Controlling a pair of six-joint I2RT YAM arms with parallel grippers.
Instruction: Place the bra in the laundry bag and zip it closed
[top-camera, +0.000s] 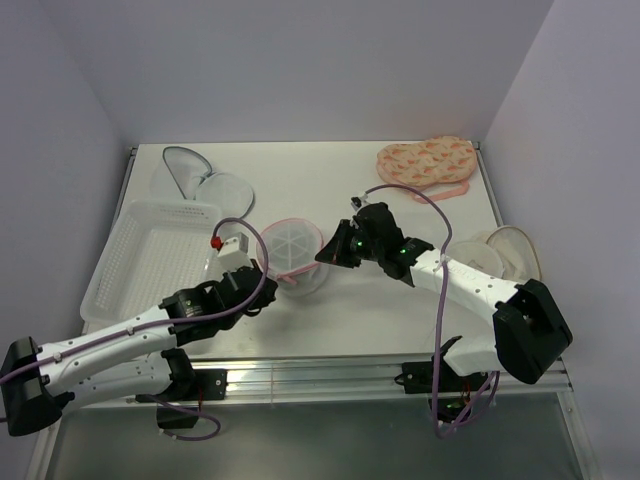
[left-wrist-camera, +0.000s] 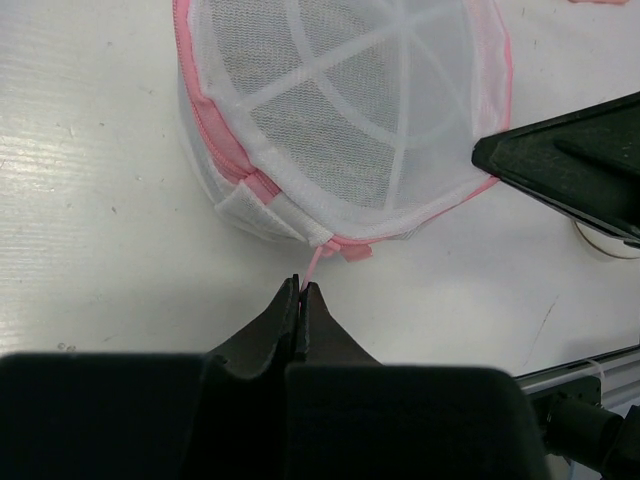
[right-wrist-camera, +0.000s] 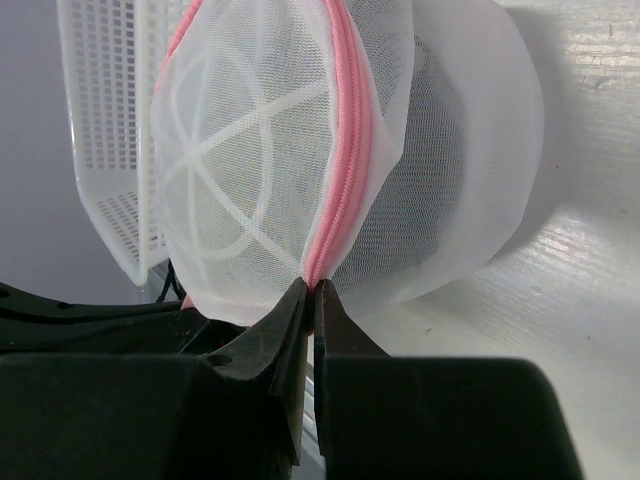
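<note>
Pink zip tab (left-wrist-camera: 313, 262) sits pinched in left gripper (left-wrist-camera: 300, 290), right gripper (right-wrist-camera: 311, 288) clamps trim of laundry bag (left-wrist-camera: 350, 110) opp., prob. bracing it for zipping.

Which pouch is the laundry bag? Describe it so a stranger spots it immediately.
On the white table, look just right of the perforated tray, near the centre. The laundry bag is the ribbed dome there, the only white mesh pouch trimmed in pink.
</note>
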